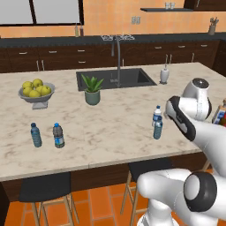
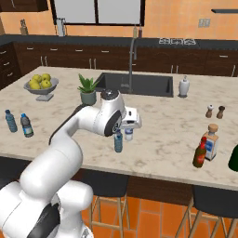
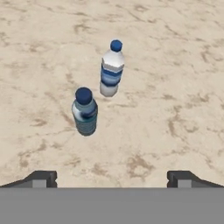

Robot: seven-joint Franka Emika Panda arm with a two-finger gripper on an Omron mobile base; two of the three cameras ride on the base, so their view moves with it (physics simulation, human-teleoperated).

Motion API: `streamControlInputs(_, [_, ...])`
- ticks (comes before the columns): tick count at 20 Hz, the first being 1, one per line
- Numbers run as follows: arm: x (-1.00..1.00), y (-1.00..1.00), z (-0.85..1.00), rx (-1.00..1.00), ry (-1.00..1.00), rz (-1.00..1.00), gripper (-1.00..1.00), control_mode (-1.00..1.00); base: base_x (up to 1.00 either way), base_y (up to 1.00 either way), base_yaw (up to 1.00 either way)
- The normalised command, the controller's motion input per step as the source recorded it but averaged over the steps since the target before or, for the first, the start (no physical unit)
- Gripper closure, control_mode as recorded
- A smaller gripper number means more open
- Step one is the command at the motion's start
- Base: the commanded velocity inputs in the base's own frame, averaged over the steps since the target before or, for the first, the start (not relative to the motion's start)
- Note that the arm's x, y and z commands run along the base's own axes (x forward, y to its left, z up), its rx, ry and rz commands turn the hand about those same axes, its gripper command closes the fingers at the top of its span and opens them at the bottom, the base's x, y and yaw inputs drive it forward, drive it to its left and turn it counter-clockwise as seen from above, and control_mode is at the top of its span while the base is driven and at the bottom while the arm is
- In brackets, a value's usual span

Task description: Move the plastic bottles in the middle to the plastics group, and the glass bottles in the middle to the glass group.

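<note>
Bright, even rendered light; faint shadows, slightly soft detail.

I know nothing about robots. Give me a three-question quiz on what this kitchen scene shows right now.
1. True or false: the gripper is holding a bottle.
2. How many water bottles stand on the counter below the hand? A) one B) two C) three
3. Fill in: the brown glass bottle stands right beside the pale ____ bottle.

Key: 1. False, its jaws are open with nothing between them. 2. B. 3. labelled.
</note>
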Motion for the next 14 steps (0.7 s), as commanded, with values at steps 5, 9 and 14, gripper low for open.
streamControlInputs(5, [0.02,0.45,-0.02,0.02,0.0,0.02,-1.0,-1.0,0.0,0.0,0.0])
streamControlInputs(9, [0.12,0.43,-0.03,0.04,0.0,0.0,-1.0,-1.0,0.0,0.0,0.0])
streamControlInputs(14, [0.2,0.09,-0.12,0.02,0.08,0.0,-1.0,-1.0,0.0,0.0,0.0])
